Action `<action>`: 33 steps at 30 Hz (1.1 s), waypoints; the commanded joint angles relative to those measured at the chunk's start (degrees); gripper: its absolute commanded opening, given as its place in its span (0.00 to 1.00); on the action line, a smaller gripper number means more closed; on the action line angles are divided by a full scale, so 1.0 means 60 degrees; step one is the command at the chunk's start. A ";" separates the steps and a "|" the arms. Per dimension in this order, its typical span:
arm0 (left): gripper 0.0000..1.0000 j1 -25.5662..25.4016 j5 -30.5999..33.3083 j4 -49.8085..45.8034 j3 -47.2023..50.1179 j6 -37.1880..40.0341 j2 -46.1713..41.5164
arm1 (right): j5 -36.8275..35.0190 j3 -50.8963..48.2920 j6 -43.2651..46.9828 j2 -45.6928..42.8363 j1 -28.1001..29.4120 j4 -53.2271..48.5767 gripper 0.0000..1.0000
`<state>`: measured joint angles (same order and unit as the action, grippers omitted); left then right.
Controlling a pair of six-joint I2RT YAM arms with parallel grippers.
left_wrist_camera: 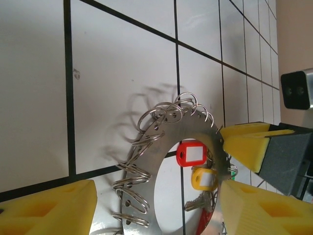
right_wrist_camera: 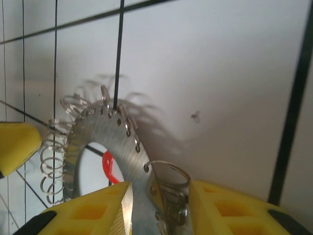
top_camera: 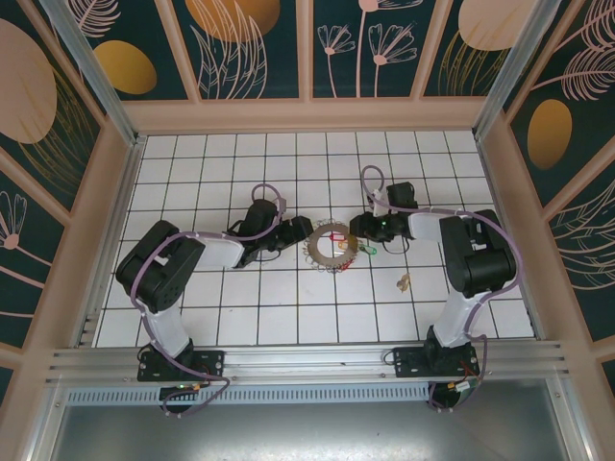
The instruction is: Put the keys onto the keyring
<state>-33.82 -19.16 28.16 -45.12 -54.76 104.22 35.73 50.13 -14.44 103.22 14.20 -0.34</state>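
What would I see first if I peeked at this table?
The shiny metal keyring in the middle of the white tiled table, fringed with little wire loops, with the left end effector and right end effector meeting at it from either side. In the left wrist view, a red key tag and a yellow key tag glow inside its hole.

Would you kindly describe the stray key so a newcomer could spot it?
On the tiled table, find the toothed metal keyring. Look right and nearer the right arm's base: the small yellowish key lies alone on the tiles, unlike the red key tag inside the ring.
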 commanded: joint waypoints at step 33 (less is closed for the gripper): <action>0.76 -0.0069 0.1197 -0.1593 -0.0712 0.0748 -0.0213 | 0.2121 -0.0387 -0.0115 -0.0452 -0.0253 0.0552 0.00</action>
<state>-34.33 -17.80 23.24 -49.30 -52.77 106.24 47.59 49.19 -13.91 104.31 13.19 0.82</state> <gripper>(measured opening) 0.741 0.067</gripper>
